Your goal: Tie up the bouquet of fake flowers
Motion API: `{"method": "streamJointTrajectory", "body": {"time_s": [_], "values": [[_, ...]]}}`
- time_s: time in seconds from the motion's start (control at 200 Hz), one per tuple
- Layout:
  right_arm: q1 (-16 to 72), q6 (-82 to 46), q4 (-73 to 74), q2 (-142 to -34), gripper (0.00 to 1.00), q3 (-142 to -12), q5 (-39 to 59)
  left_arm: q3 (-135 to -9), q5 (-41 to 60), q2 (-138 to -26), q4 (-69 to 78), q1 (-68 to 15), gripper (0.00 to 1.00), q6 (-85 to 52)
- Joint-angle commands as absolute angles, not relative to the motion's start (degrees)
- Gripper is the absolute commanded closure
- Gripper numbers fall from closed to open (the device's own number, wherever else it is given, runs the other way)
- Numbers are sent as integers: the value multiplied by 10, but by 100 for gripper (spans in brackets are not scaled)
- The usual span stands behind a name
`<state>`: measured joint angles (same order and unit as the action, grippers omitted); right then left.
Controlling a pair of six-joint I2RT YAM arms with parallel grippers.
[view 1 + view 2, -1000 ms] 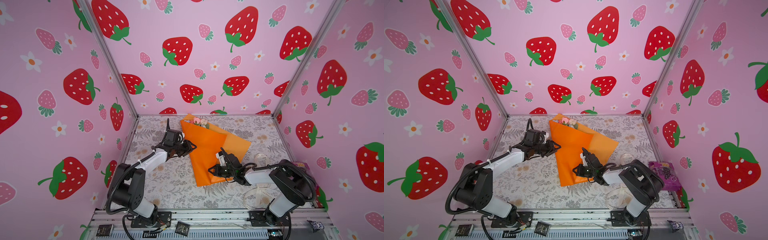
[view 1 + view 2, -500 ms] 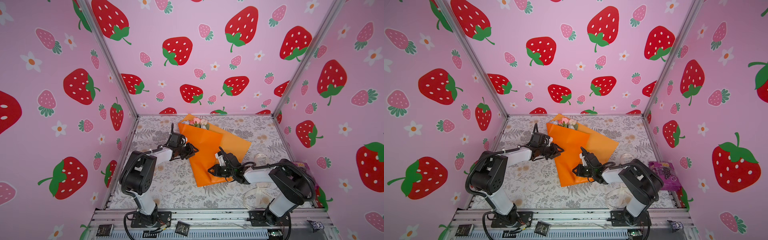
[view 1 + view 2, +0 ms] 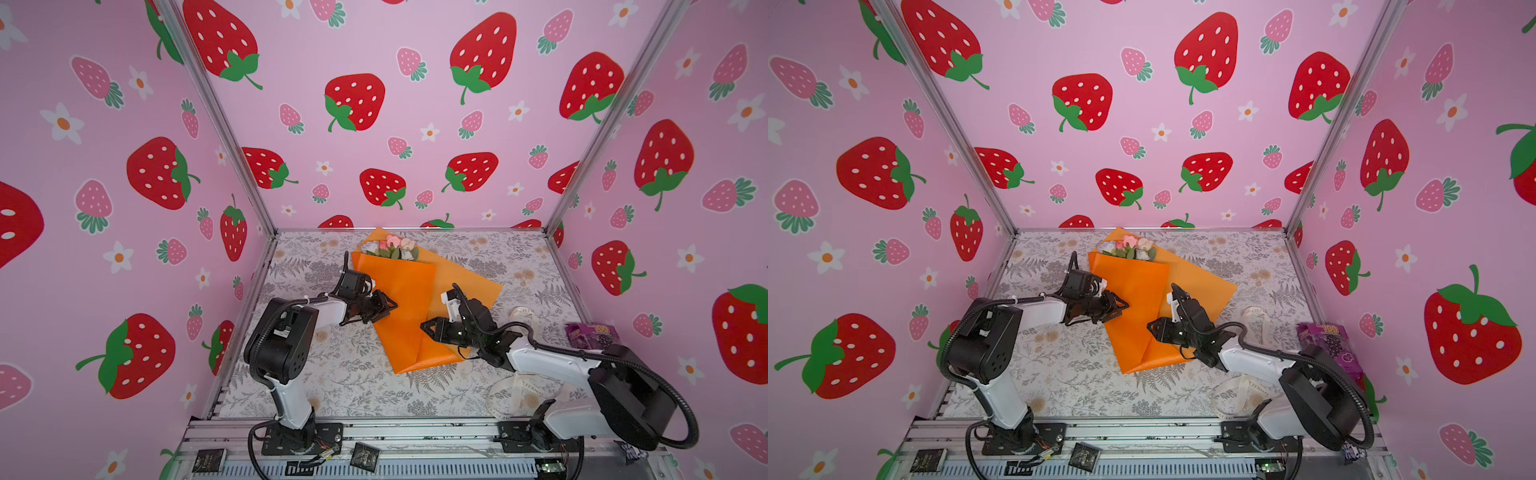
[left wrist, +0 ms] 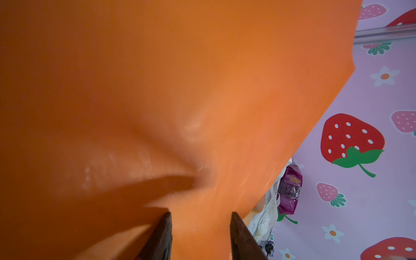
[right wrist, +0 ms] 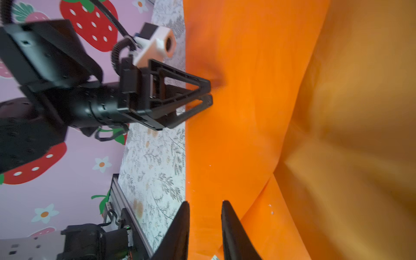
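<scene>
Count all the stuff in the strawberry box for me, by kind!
Grippers: 2, left gripper and right gripper
Flower bunch: 1
Orange paper: 1
Purple packet: 1
Ribbon loops: 2
Total: 7

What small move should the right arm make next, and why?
Probably move the right end effector to the unfolded flap of the orange paper and pinch its edge: its jaws stand parted, the left end effector pins the folded side, and that flap lies flat.

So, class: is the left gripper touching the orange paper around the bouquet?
Touching. The right wrist view shows the left gripper with its tips pressed into the orange paper, which dimples there.
</scene>
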<state>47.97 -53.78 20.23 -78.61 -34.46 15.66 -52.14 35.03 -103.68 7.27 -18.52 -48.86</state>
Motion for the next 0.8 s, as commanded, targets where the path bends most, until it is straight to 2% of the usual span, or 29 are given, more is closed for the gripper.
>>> {"method": "streamJointTrajectory", "body": {"time_s": [0.0, 0.205, 0.385, 0.79], "values": [[508, -497, 182, -822, 77, -401, 178, -523, 370, -1035, 87, -188, 56, -479], [567, -456, 142, -932, 86, -480, 208, -515, 372, -1032, 91, -195, 56, -479], [576, -449, 131, -978, 87, -474, 232, -509, 373, -1033, 95, -197, 56, -481], [576, -479, 158, -988, 89, -396, 213, -529, 369, -993, 55, -180, 49, -445]]}}
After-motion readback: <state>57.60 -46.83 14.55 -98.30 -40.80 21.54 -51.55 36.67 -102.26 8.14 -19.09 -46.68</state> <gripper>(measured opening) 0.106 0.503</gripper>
